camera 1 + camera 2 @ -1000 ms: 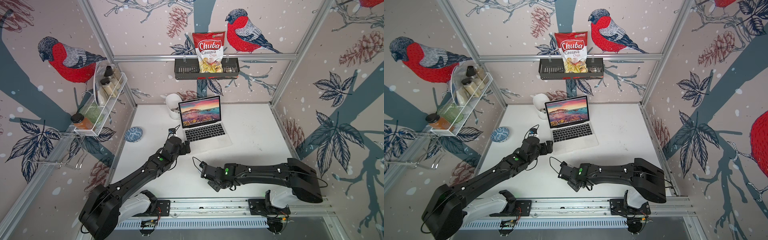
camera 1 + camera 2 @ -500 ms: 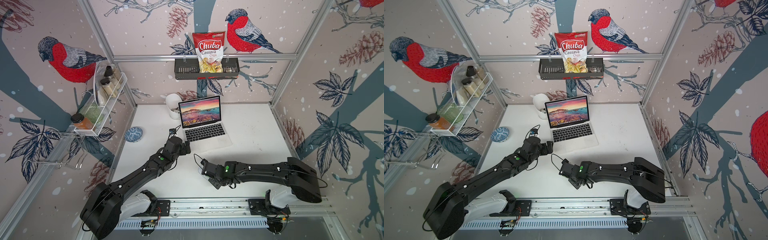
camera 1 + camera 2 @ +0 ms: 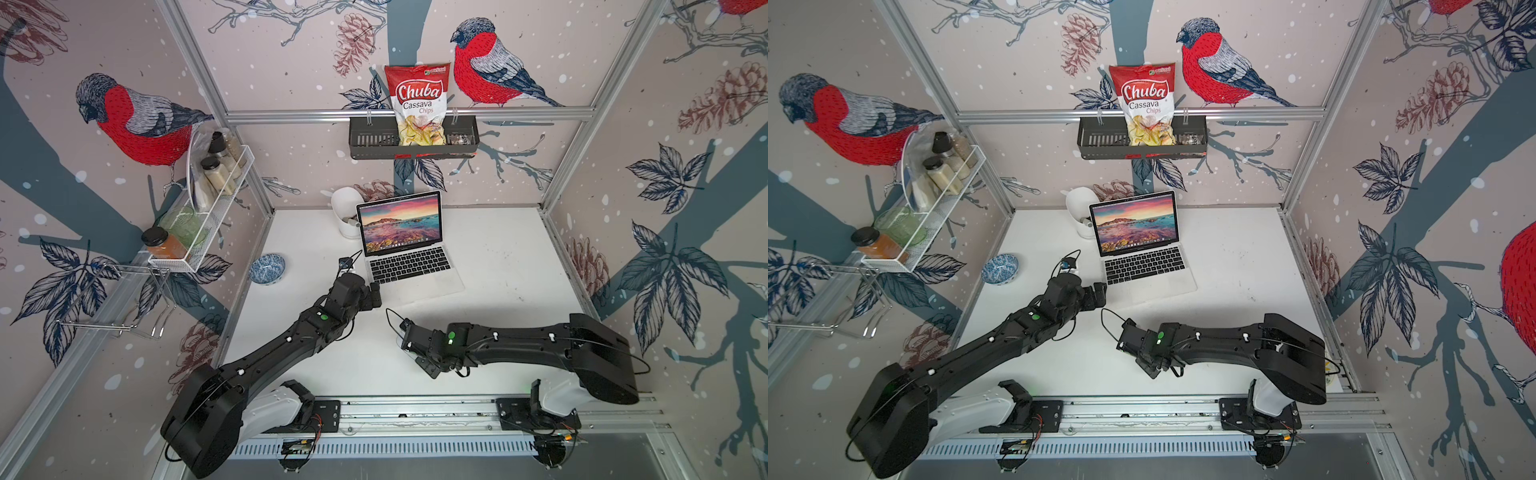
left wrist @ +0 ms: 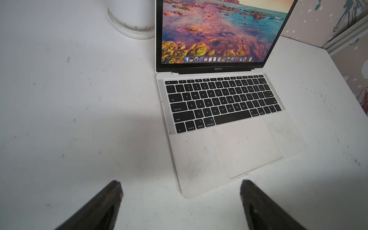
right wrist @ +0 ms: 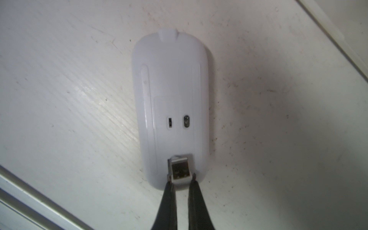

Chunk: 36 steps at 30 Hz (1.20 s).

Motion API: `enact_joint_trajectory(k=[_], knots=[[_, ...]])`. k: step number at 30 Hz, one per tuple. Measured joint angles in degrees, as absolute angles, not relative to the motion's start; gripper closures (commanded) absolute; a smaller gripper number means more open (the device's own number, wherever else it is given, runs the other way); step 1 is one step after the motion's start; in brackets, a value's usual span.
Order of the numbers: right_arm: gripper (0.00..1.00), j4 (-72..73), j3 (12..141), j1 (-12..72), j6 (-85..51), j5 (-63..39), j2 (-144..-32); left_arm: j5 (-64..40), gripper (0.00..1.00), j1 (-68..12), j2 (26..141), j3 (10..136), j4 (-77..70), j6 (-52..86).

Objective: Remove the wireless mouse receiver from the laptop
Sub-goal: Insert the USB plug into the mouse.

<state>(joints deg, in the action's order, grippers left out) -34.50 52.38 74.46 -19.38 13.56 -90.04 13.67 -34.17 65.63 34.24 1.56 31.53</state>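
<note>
laptop (image 4: 225, 139) open, seashore wallpaper lit | left gripper (image 4: 181, 188) fingers spread wide, empty, laptop's front corner between them | white container (image 4: 132, 22) just beside laptop's screen edge

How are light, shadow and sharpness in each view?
In both top views, light is even and the laptop is sharp. In the left wrist view, the left gripper looks blurred, and a soft shadow lies on the table. In the right wrist view, the wireless mouse is washed out, with shadow beside it.

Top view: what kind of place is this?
Probably a robot test cell dressed as a home: aluminium frame around bird wallpaper, two robot arms on a rail, with a laptop and spice rack as props.
</note>
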Motion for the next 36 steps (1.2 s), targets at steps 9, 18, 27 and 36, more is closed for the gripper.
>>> enact_joint_trajectory(k=[9, 18, 27, 36], knots=[[1.00, -34.70, 52.47, 74.50, -19.40, 13.30, -90.37, 13.67, 0.03, -34.17, 65.78, 34.24, 1.56, 31.53], [1.00, -35.16, 52.84, 74.50, -19.44, 13.45, -91.11, 13.67, 0.03, -34.17, 65.78, 34.24, 1.56, 31.51], [1.00, -35.42, 53.01, 74.52, -19.44, 13.52, -91.66, 13.67, 0.03, -34.17, 65.82, 34.24, 1.56, 31.51], [0.84, -36.12, 53.39, 74.59, -19.44, 14.55, -91.98, 13.69, 0.03, -34.17, 65.91, 34.24, 1.54, 31.48]])
